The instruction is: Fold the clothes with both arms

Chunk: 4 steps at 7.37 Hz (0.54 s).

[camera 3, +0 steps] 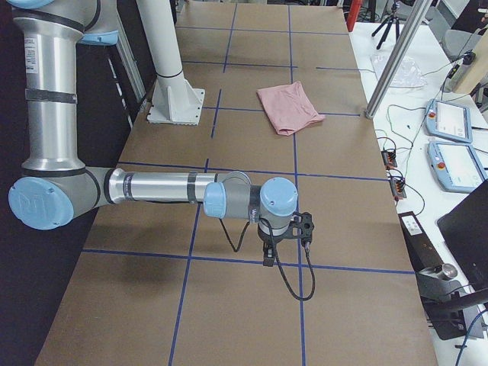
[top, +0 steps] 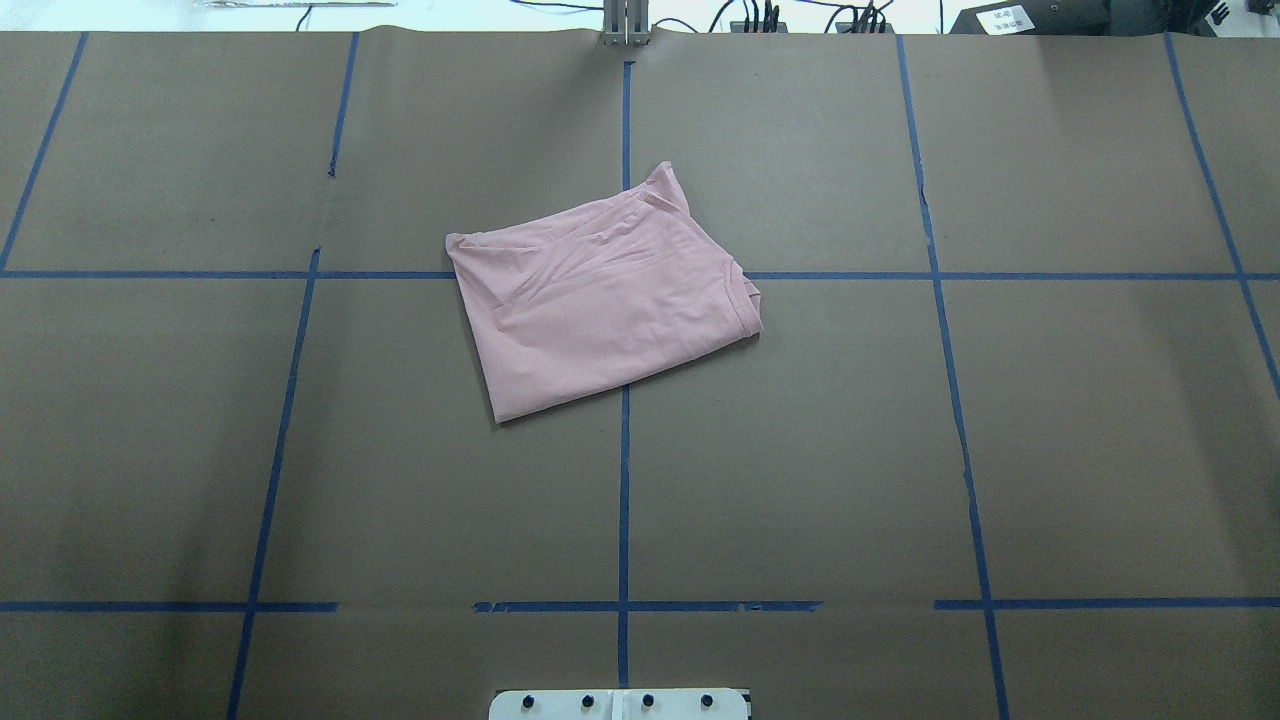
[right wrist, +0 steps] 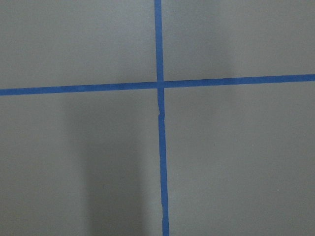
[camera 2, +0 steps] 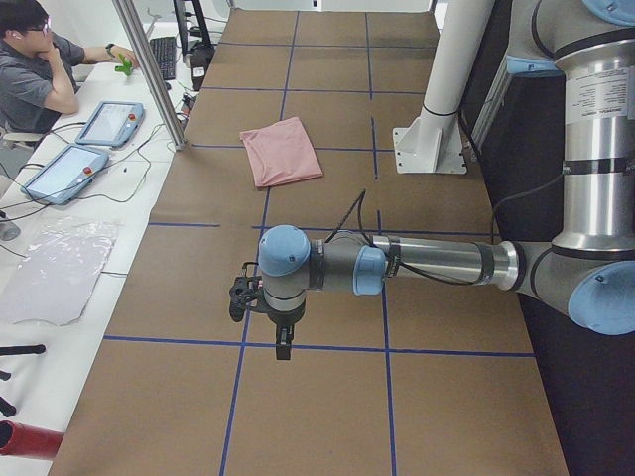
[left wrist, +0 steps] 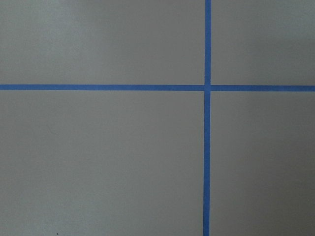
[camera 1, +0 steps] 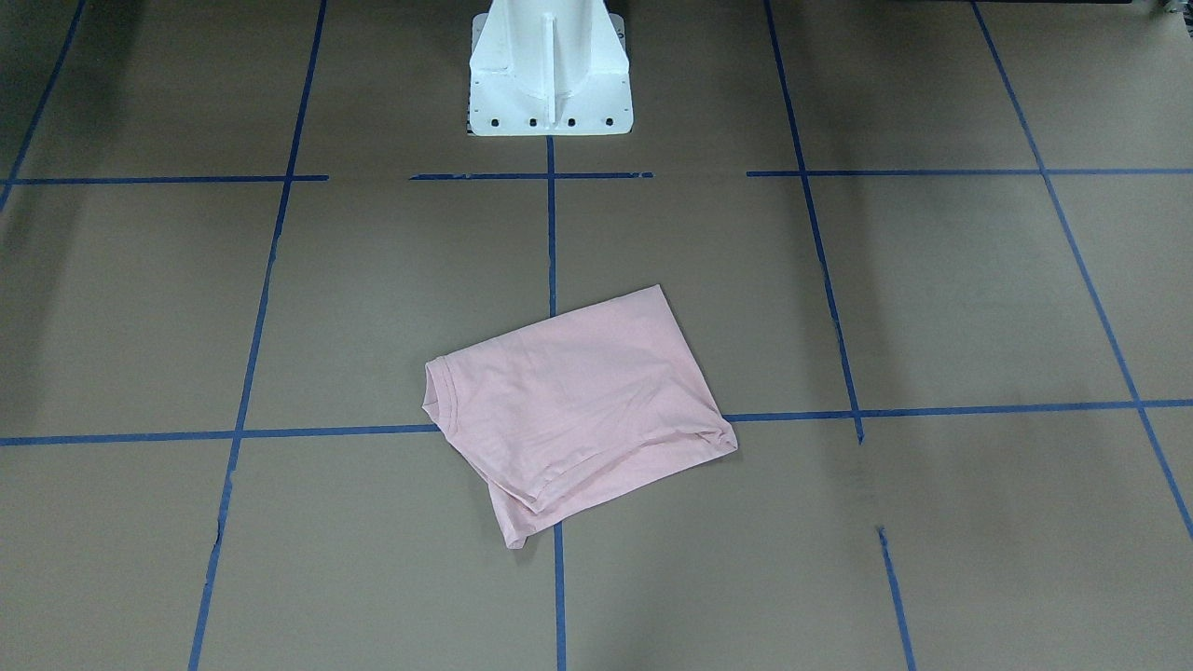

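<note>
The brown-papered table (camera 1: 932,280) is carrying the folded pink T-shirt (camera 1: 578,401) near its centre. The left tool (camera 2: 283,345) and right tool (camera 3: 268,258) are hanging well apart from it; their opening I cannot tell. Catching one layer only risks undoing the fold.

This is a robot lab. A big table (top: 800,450) wears brown paper with blue tape lines (top: 624,480). The left arm (camera 2: 437,260) and right arm (camera 3: 156,187) reach over it. A person (camera 2: 35,74) sits at a white desk (camera 2: 119,213) with control screens (camera 2: 109,122).
</note>
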Tool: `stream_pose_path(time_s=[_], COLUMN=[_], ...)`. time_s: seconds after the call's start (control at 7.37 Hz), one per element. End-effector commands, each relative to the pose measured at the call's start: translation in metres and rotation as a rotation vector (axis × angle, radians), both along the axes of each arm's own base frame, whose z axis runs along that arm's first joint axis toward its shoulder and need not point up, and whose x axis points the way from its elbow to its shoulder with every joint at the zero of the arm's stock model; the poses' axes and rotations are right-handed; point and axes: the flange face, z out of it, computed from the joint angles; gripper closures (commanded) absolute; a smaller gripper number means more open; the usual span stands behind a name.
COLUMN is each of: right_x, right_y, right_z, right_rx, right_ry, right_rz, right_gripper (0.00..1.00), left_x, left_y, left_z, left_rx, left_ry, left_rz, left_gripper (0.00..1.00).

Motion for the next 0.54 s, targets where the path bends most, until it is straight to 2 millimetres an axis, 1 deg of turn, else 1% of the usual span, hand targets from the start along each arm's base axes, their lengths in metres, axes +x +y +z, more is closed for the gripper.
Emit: stream_pose_path(time_s=[0.0,0.41], right_x=[0.0000,-0.0004], right_y=[0.0001,0.0000], right_z=[0.0002,-0.0002], right_rx=[0.000,-0.001], right_ry=[0.000,-0.006], right_rz=[0.000,0.001], right_gripper=[0.00,0.00], left_x=[0.0000,0.0000], left_y=[-0.0005,0.0001], left_z=[-0.0006,-0.0014], left_rx=[0.002,0.003], left_ry=[0.000,0.000], left_rz=[0.000,0.000], left_gripper=[0.00,0.00])
